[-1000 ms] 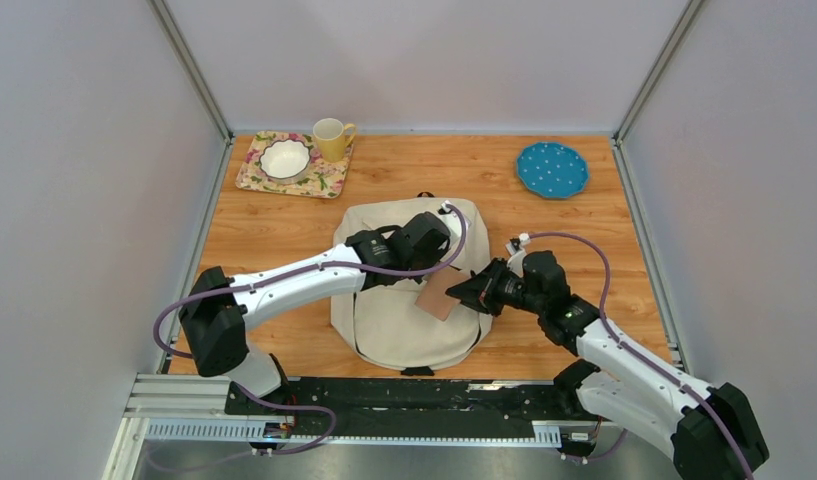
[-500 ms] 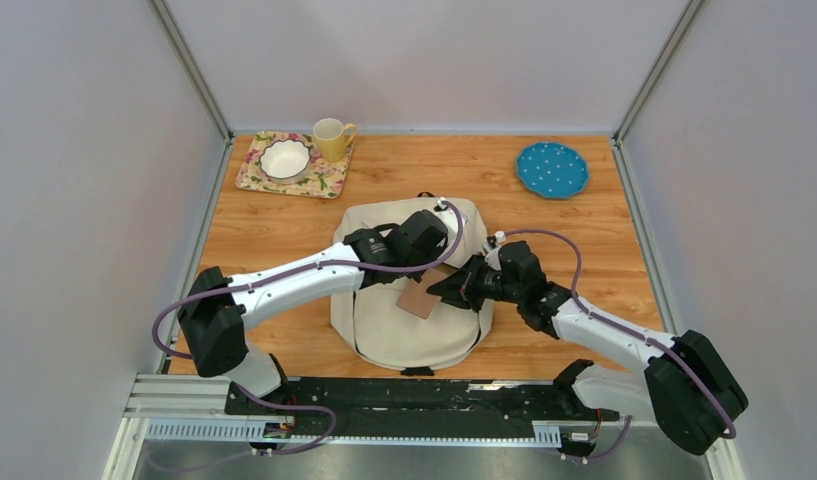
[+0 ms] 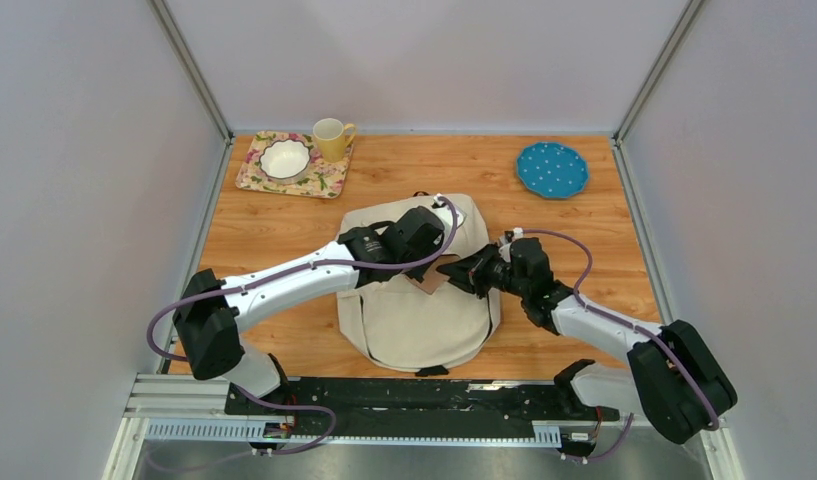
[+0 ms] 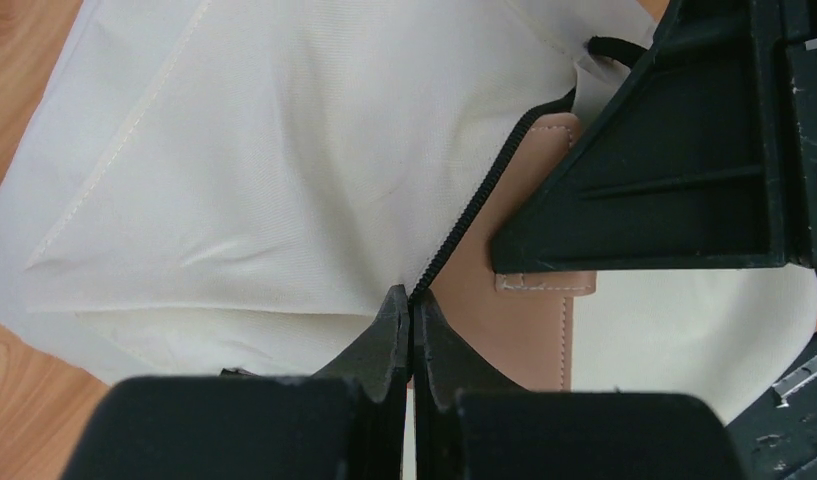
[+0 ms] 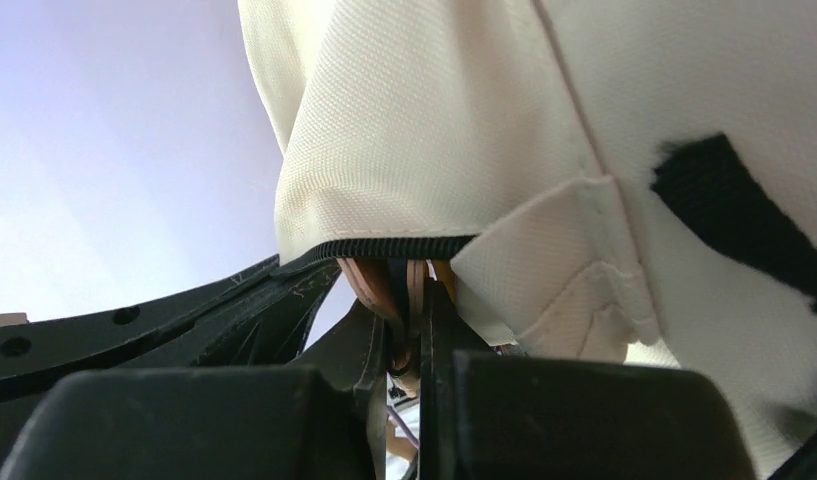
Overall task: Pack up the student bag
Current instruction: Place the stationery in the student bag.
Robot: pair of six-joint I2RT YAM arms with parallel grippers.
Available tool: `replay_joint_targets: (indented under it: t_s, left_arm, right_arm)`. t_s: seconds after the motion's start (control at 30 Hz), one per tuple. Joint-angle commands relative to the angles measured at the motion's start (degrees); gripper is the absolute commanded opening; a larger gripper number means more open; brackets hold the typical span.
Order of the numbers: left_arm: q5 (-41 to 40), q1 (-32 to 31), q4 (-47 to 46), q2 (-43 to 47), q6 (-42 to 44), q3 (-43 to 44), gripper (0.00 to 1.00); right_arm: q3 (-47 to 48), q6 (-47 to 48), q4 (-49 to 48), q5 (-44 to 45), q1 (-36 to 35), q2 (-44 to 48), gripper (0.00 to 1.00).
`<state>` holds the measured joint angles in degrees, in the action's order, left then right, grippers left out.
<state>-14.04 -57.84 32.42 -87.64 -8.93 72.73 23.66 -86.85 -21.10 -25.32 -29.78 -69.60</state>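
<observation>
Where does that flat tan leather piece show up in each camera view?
Top external: the tan leather piece sits at centre, against the student bag.
Left wrist: lower right of centre, right of the black zipper.
Right wrist: bottom centre, edge-on just under the zipper.
Shared landmark: the cream student bag, in all three.

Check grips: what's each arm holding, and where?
Left gripper is shut on the bag, pinching its black zipper edge. Right gripper is clamped on a flat tan item by one edge, at the bag's opening.
</observation>
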Motion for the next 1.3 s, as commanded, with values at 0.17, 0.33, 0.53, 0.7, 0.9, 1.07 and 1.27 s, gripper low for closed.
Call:
replay_joint_targets:
  t_s: [0.17,0.33,0.53,0.7,0.9,1.07,1.27]
  left_arm:
    - [4.6,-0.4,-1.5,2.8,-2.6,4.6,0.00]
    - [2.8,-0.4,-0.7,2.9,-2.1,5.9,0.00]
    - [1.1,-0.4,-0.3,4.1,-1.6,4.7,0.00]
    - [0.2,-0.2,-0.6,4.6,-1.6,3.9,0.00]
    - [-0.1,0.9,-1.2,4.8,-2.4,2.3,0.00]
    - [-0.1,1.7,-2.0,5.5,-2.8,0.1,0.00]
    - [1.1,2.2,-3.2,5.4,-3.1,-0.5,0.00]
  right_arm:
    - [0.1,-2.6,0.7,23.6,-6.7,8.0,0.00]
    - [2.1,-5.1,-0.8,35.3,-13.6,2.1,0.00]
    - [1.6,-2.5,-19.0,41.9,-13.6,-6.4,0.00]
    - [6.2,-1.6,-15.4,41.8,-13.5,-9.1,0.00]
    - [4.6,-2.5,-13.5,38.5,-13.6,-11.1,0.23]
    - [0.4,1.0,-8.6,38.3,-13.6,-6.2,0.42]
    - [2.2,4.1,-6.4,37.4,-13.5,-4.9,0.32]
